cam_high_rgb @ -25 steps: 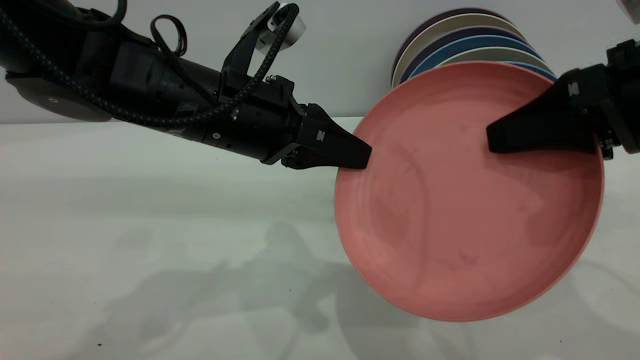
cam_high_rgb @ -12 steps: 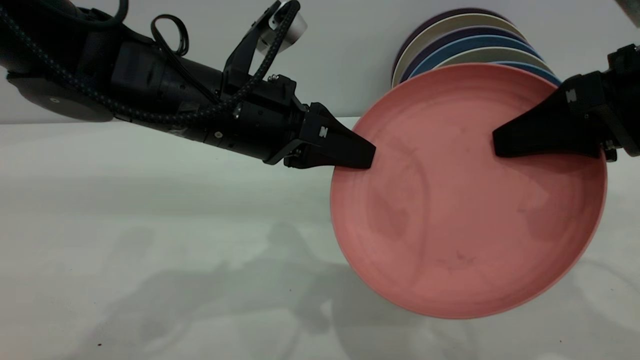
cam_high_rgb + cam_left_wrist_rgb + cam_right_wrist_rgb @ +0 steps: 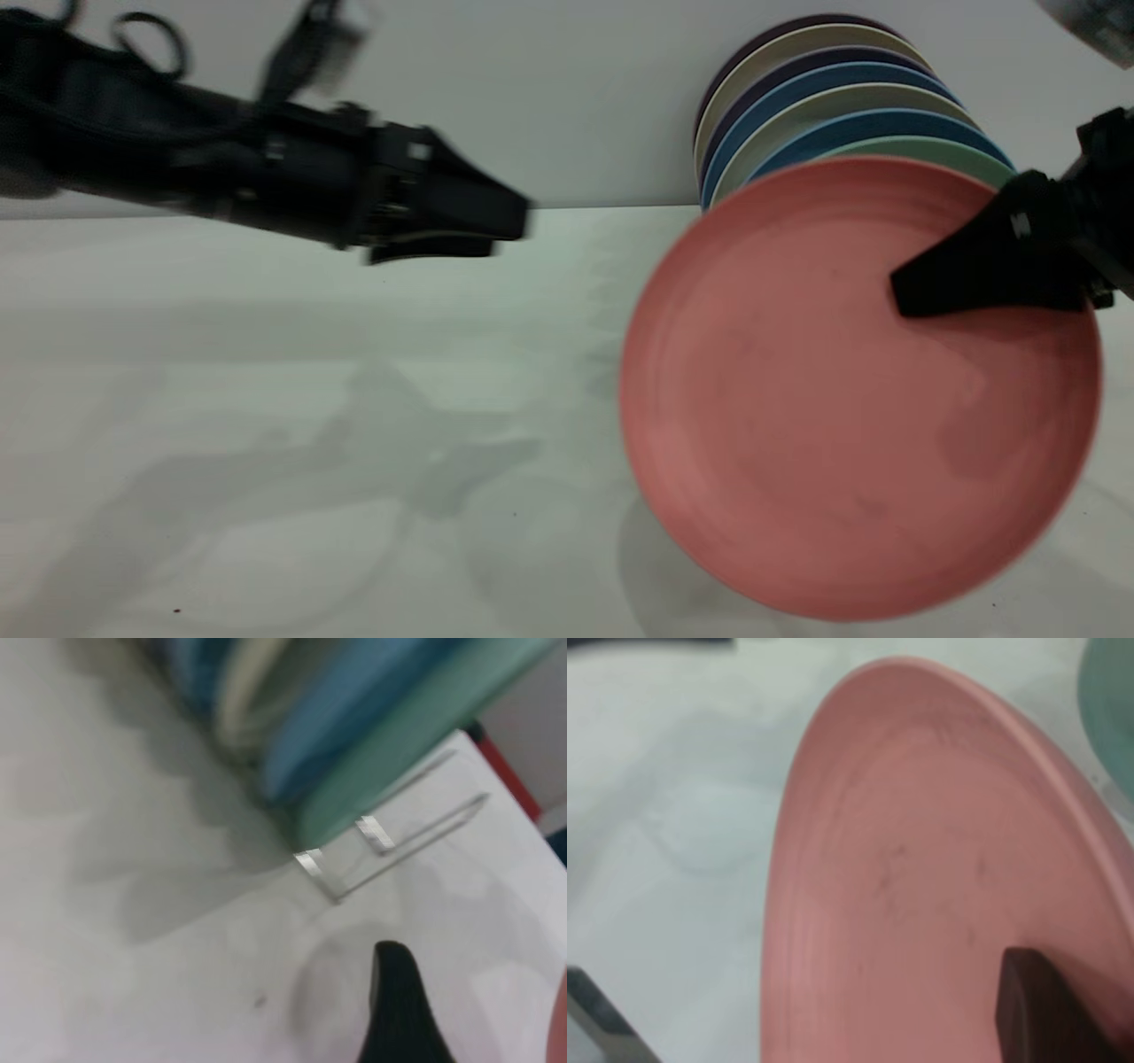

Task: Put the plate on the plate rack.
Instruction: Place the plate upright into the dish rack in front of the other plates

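The salmon-pink plate [image 3: 842, 399] hangs tilted above the table, its face toward the exterior camera. My right gripper [image 3: 899, 297] is shut on its upper right rim, with one dark finger [image 3: 1041, 1005] lying across the plate's [image 3: 921, 904] inner face. My left gripper [image 3: 509, 235] is blurred, well to the left of the plate, open and holding nothing. The plate rack [image 3: 390, 846] shows in the left wrist view as thin silver wire loops on the table, just past my left finger [image 3: 399, 1010]. The pink plate hides the rack in the exterior view.
Several plates [image 3: 824, 89] stand on edge in a row behind the pink plate, in dark purple, cream, blue and green. The teal-green plate [image 3: 399, 753] is the one closest to the free wire loops. The white table [image 3: 266, 443] spreads out to the left.
My left gripper has let go of the plate's left rim and pulled away to the left. The plate, held by the right gripper alone, has dropped a little and shifted right.
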